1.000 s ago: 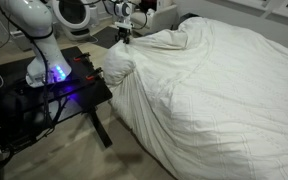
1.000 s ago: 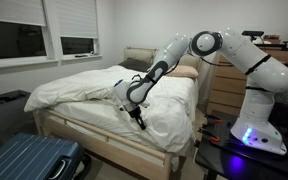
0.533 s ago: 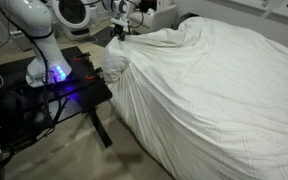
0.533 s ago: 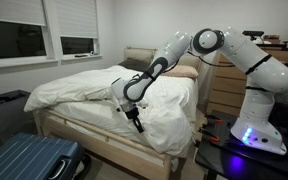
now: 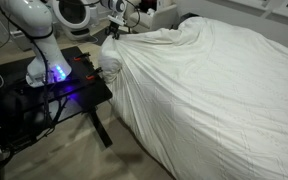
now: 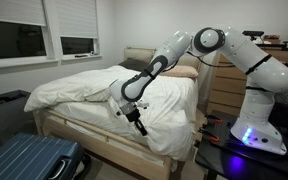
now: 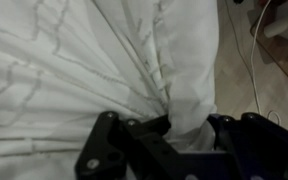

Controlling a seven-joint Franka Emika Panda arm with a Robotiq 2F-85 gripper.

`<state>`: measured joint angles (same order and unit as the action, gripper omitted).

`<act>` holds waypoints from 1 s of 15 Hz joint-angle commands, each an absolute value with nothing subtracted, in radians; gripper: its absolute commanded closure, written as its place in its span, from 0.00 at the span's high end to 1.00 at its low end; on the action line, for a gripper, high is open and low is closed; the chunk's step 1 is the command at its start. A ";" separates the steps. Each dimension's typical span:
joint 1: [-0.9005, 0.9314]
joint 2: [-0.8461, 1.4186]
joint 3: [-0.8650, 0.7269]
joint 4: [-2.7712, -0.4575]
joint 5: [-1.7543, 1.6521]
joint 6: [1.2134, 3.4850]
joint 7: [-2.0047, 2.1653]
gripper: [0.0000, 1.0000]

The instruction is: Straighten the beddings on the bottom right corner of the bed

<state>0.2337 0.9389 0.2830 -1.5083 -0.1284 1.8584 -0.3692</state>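
The beddings (image 5: pixel 204 80) are a big wrinkled white duvet covering the bed (image 6: pixel 84 136), which has a pale wooden frame. My gripper (image 5: pixel 116 36) is at the bed's corner beside the robot stand, shut on a bunched fold of the beddings. In the exterior view from the foot end, my gripper (image 6: pixel 136 122) hangs at the side of the mattress with the beddings (image 6: pixel 84 88) draped over the edge. In the wrist view the beddings (image 7: pixel 74 60) fan out in taut pleats from the pinch in my gripper (image 7: pixel 179 128), black fingers (image 7: pixel 114 150) on either side.
The black robot stand (image 5: pixel 54 95) sits close against the bed's corner. A blue suitcase (image 6: pixel 29 160) lies on the floor at the foot of the bed. A wooden dresser (image 6: pixel 224 90) stands behind the arm. Cables (image 7: pixel 249 50) trail on the floor beside the bed.
My gripper has moved outward along the bed's edge toward the corner, dragging the pinched fold with it. The duvet near the corner looks flatter and more stretched.
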 commanded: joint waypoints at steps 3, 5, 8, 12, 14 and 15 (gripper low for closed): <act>0.248 0.905 0.340 -1.522 -0.074 1.818 -0.410 0.00; 0.250 0.903 0.345 -1.525 -0.072 1.804 -0.416 0.00; 0.255 0.908 0.345 -1.517 -0.073 1.777 -0.420 0.00; 0.282 0.921 0.321 -1.500 -0.107 1.775 -0.387 0.40; 0.287 0.924 0.314 -1.482 -0.103 1.777 -0.370 0.55; 0.297 0.921 0.310 -1.477 -0.106 1.791 -0.357 0.64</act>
<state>0.2709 0.9388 0.3170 -1.4965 -0.1258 1.7837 -0.4019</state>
